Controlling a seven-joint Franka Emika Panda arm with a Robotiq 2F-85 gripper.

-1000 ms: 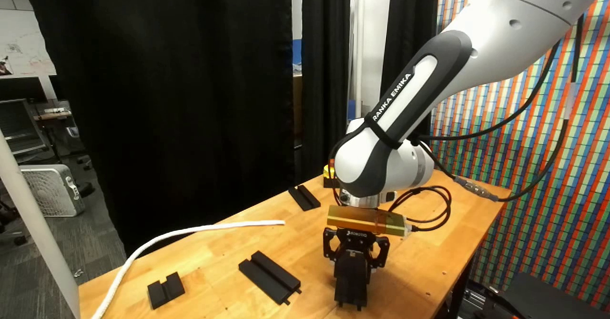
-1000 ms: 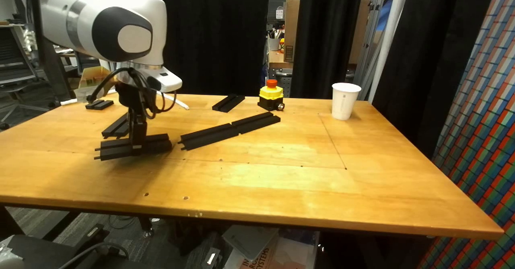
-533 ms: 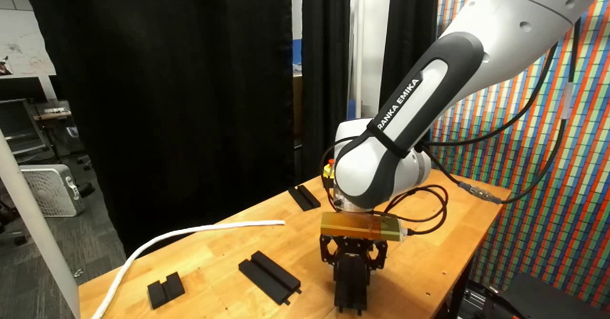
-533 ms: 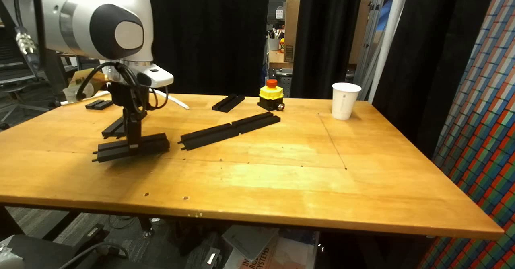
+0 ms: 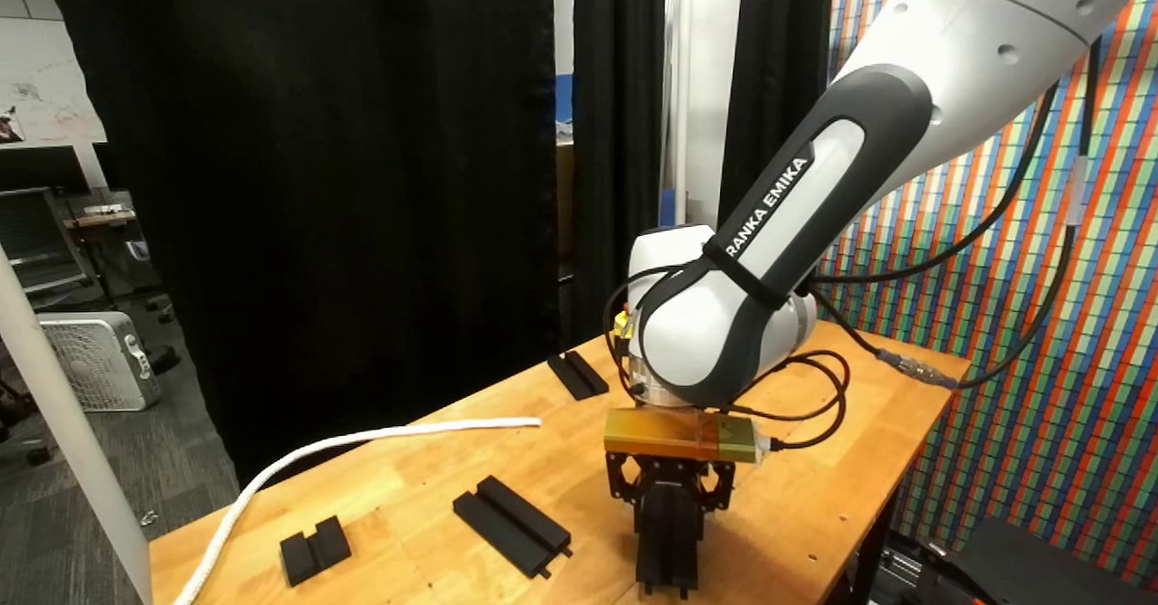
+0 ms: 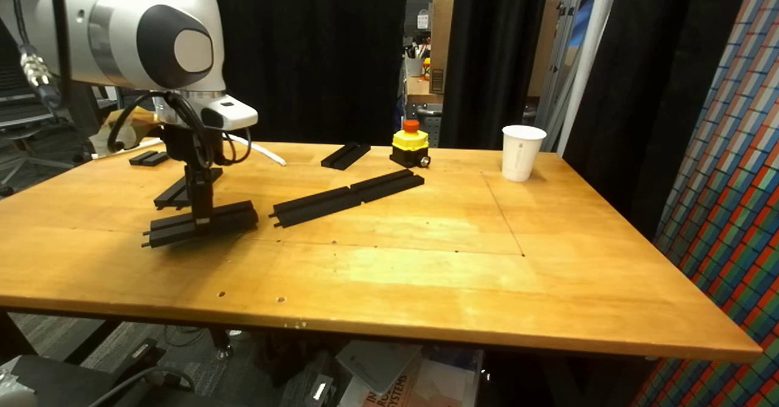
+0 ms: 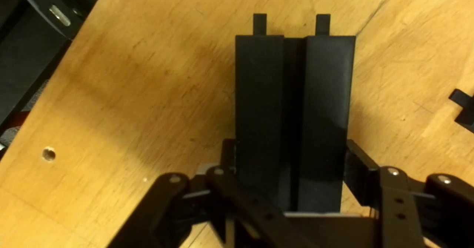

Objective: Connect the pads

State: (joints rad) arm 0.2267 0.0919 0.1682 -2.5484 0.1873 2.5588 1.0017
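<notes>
My gripper (image 7: 290, 148) is shut across a ridged black pad (image 7: 259, 99), one finger on each long side. Two thin pegs stick out of this pad's free end in the wrist view. In an exterior view the held pad (image 6: 167, 232) seems to hover low over the table, a shadow below it. Its pegless end faces the pegged end of two pads joined in line (image 6: 319, 205), with a small gap between. Loose pads lie flat in both exterior views: a short one (image 5: 315, 551), a longer pegged one (image 5: 512, 525) and another farther back (image 5: 577, 375).
The wooden table (image 6: 426, 273) carries a yellow box with a red button (image 6: 411, 142) and a white paper cup (image 6: 520, 151) toward its far side. A white cable (image 5: 362, 438) curves along the table edge. Black cable loops (image 5: 828, 406) hang beside my wrist.
In an exterior view my wrist has shifted left and slightly turned, while the held pad has moved only a little. The grip on it is unchanged. The pads on the table have stayed put.
</notes>
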